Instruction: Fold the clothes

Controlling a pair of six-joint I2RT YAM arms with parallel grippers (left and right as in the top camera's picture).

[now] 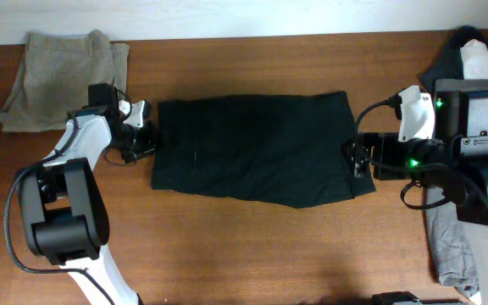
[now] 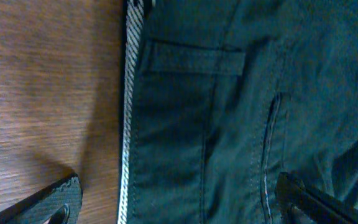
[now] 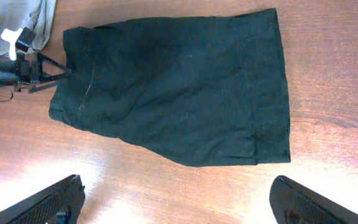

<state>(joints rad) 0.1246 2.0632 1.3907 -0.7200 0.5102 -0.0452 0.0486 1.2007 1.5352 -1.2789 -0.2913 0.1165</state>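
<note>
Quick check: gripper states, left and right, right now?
Left gripper: open, straddling the black garment edge, gripping nothing.
Right gripper: open, empty.

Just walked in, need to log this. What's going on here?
The robot is working on a black garment spread flat before it. Its left claw sits open at the waistband end, and its right claw is open at the opposite end. Neither grips it. A khaki garment lies apart, behind the left claw.
</note>
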